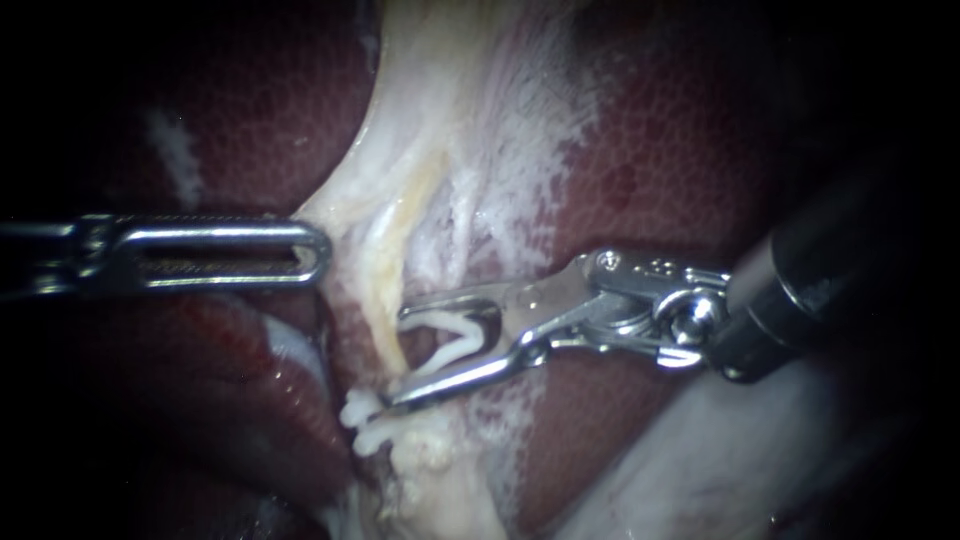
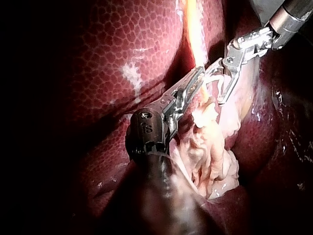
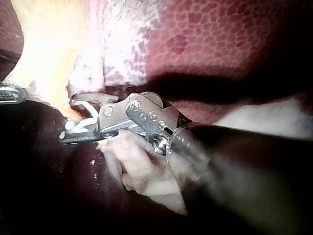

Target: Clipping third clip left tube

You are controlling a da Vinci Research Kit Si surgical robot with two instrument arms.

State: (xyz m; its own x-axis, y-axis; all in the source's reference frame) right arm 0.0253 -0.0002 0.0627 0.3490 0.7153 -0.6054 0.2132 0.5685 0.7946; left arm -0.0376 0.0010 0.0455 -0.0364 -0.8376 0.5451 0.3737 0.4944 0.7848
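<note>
Two white clips (image 1: 357, 410) are sitting just near-left of your R instrument (image 1: 395, 358); its jaws are gripping an open clip (image 1: 450, 352), w/ left tube (image 1: 383, 295) lying at their mouth.

The right instrument's end effector (image 1: 400, 357) grips a white clip (image 1: 458, 340) still open, the tube (image 1: 381, 290) lying at its mouth. 2 fitted clips (image 1: 362, 412) crowd the tube just below. The left instrument (image 1: 230, 250) bars the pale tissue's (image 1: 440, 150) edge. Bare liver (image 1: 660, 150) above the right instrument lies open.
</note>
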